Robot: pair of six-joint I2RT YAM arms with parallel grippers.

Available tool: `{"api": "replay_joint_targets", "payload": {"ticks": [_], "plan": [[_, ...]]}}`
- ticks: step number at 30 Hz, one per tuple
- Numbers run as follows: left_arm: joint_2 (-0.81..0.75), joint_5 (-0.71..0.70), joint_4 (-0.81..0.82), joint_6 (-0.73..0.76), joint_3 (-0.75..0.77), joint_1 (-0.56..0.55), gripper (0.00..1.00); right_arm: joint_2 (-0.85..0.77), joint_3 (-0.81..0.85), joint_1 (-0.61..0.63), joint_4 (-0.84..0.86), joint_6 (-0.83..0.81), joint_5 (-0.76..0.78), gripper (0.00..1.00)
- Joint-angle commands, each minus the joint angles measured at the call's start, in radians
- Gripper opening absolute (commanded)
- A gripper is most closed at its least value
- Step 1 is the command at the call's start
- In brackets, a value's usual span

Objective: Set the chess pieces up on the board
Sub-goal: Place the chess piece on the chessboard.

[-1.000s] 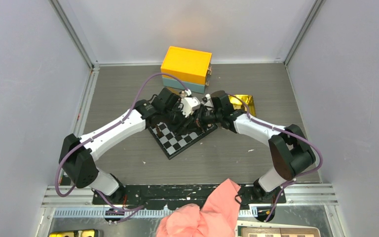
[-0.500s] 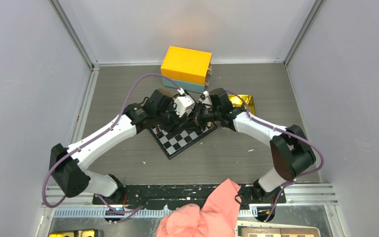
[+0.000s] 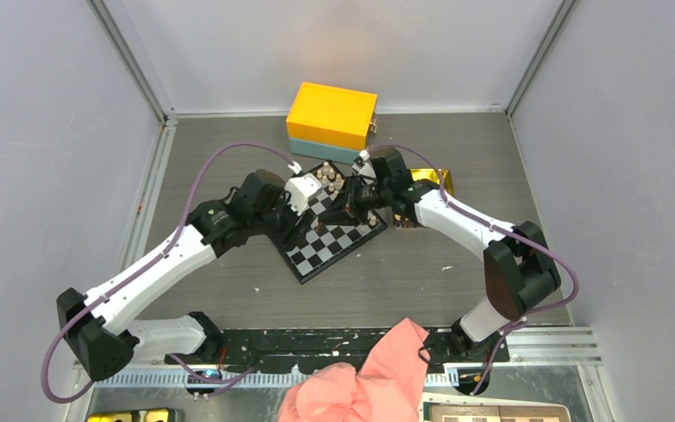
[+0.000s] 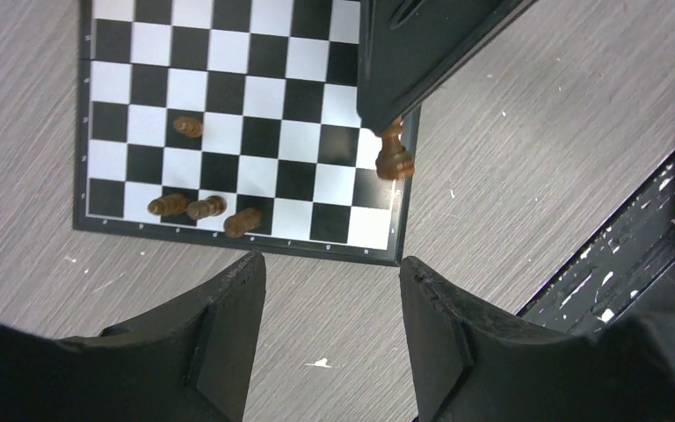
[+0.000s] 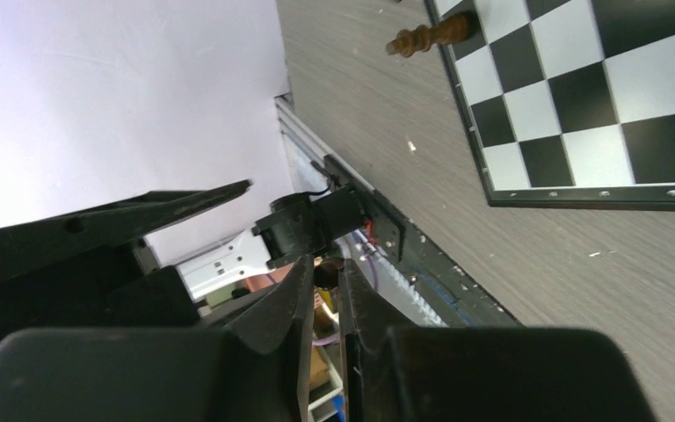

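Observation:
The black-and-white board lies skewed at the table's middle and also shows in the left wrist view. Several dark brown pieces stand near its one edge, with another further in. Light pieces stand on its far rows. My right gripper is shut on a dark brown piece and holds it over the board's corner; the piece shows between the fingers. My left gripper is open and empty, above bare table just off the board's edge.
An orange box stands behind the board. A shiny gold tin lies at the right behind the right arm. One dark piece sits at the board's edge. Pink cloth lies at the near edge.
My left arm has drawn back to the left and toward its base, clearing the board's middle. My right gripper stays over the board with its piece, shifted slightly.

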Motion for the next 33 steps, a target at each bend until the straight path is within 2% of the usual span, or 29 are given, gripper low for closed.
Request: {"api": "replay_joint_targets", "payload": {"ticks": [1, 5, 8, 13, 18, 24, 33], "plan": [[-0.087, -0.1, -0.024, -0.06, 0.008, 0.012, 0.59, 0.029, 0.111, 0.016, -0.156, -0.215, 0.082, 0.01], [-0.15, -0.179, -0.043, -0.162, 0.005, 0.021, 0.59, 0.074, 0.204, 0.075, -0.328, -0.445, 0.262, 0.01], [-0.189, -0.209, -0.054, -0.248, 0.003, 0.021, 0.59, 0.091, 0.222, 0.137, -0.356, -0.539, 0.404, 0.01], [-0.24, -0.248, -0.064, -0.359, -0.015, 0.021, 0.59, 0.107, 0.185, 0.233, -0.312, -0.653, 0.629, 0.01], [-0.286, -0.284, -0.066, -0.401, -0.054, 0.021, 0.59, 0.108, 0.123, 0.295, -0.183, -0.722, 0.835, 0.01], [-0.332, -0.324, -0.067, -0.437, -0.096, 0.021, 0.59, 0.139, 0.056, 0.346, -0.022, -0.794, 0.95, 0.01], [-0.349, -0.369, -0.062, -0.474, -0.114, 0.021, 0.58, 0.213, 0.038, 0.399, 0.152, -0.824, 0.969, 0.01]]}}
